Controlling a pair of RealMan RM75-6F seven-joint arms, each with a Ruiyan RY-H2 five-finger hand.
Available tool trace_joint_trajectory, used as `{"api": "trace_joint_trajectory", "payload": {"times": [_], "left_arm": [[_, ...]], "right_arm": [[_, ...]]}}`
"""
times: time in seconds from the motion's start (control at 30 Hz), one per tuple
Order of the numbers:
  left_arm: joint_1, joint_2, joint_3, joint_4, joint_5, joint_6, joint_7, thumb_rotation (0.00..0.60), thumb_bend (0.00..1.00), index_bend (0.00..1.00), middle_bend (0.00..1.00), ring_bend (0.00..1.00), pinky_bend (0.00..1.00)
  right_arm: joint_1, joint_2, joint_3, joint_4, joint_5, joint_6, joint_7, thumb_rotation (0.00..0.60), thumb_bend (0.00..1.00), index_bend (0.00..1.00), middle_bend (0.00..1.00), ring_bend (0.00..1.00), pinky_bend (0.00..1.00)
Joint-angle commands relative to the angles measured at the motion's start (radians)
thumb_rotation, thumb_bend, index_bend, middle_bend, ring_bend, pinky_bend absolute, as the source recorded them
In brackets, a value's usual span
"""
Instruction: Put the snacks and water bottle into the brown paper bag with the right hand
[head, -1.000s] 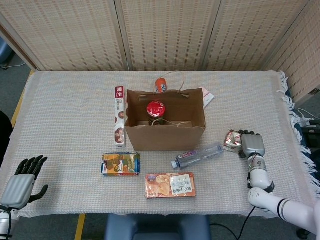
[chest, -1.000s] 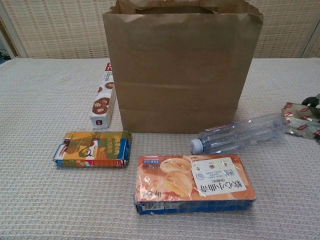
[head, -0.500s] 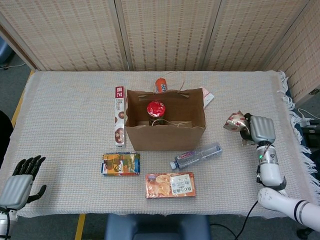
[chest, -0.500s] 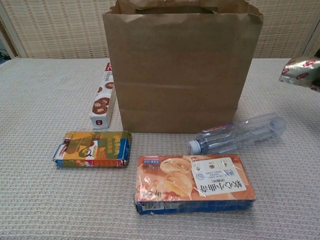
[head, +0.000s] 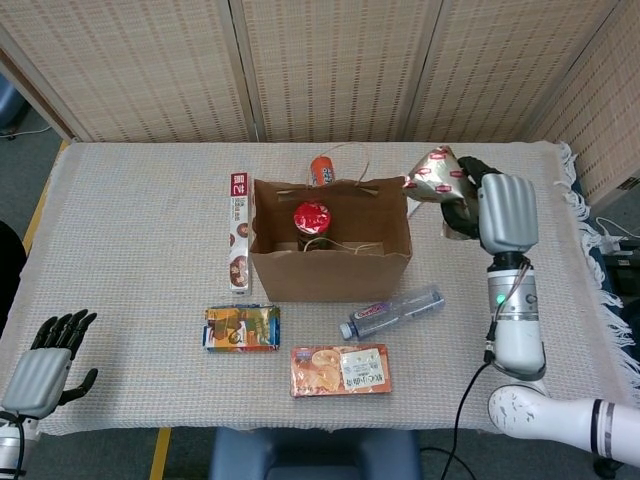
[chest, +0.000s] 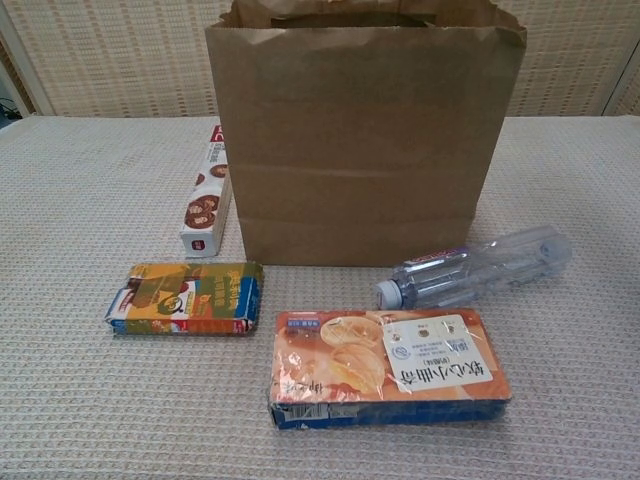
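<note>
Now: snack packet (head: 432, 176) lifted off table (head: 130, 210).
Right robot hand (head: 490, 208) grasping it, raised beside bag (head: 330, 262) rim; drop-in likely next. Left robot hand (head: 45, 365) released.

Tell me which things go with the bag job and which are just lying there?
Job: brown paper bag, silver snack packet held by right hand, water bottle, orange box, colourful packet, long box.
Lying about: left hand.

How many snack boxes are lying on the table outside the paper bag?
3: a long narrow box left of the brown paper bag, a colourful box in front-left, an orange box in front. Others may hide behind the bag.
</note>
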Motion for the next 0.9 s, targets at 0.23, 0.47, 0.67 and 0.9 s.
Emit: {"api": "trace_joint_trajectory", "payload": {"times": [0.23,0.47,0.67,0.9], "left_arm": [[0.002,0.012,0.004,0.001,0.003,-0.003,-0.037,0.600,0.37,0.00,0.00,0.00,0.02],[0.006,0.018,0.009,-0.002,0.007,-0.001,-0.047,0.600,0.37,0.00,0.00,0.00,0.02],[0.007,0.027,0.007,0.000,-0.006,-0.009,-0.075,0.600,0.37,0.00,0.00,0.00,0.02],[0.011,0.028,0.007,0.001,-0.003,0.000,-0.075,0.600,0.37,0.00,0.00,0.00,0.02]], "right_arm": [[0.247,-0.224,0.036,0.042,0.057,0.105,-0.306,0.600,0.40,0.61,0.59,0.55,0.64],[0.335,-0.372,0.007,0.220,0.114,0.099,-0.387,0.600,0.40,0.49,0.57,0.45,0.54],[0.363,-0.417,0.008,0.240,0.231,0.058,-0.456,0.600,0.24,0.04,0.19,0.07,0.24],[0.357,-0.400,0.062,0.185,0.226,0.073,-0.399,0.600,0.13,0.00,0.10,0.00,0.15]]}}
